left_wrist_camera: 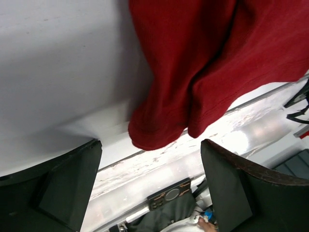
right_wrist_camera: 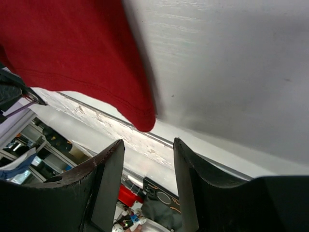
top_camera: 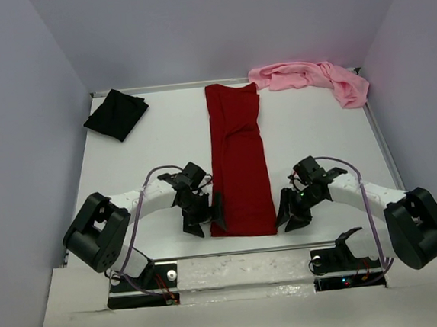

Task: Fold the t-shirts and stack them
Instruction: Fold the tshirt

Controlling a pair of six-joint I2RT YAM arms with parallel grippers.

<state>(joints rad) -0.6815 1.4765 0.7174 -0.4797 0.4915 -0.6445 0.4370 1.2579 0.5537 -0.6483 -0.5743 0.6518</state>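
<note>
Left hand was open and right hand half open and closing, both empty, flanking the near end of the dark red t-shirt, which was laid as 1 long strip mid-desk. The black t-shirt and the pink t-shirt were seen at the far corners.

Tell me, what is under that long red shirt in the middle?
Only the white table shows around the dark red shirt, which lies flat in a long folded strip. The surface beneath is covered by the cloth; no bulge hints at anything.

The left arm and right arm are showing white links, black joints, black wedge fingers and purple cables looping behind those fingers.
</note>
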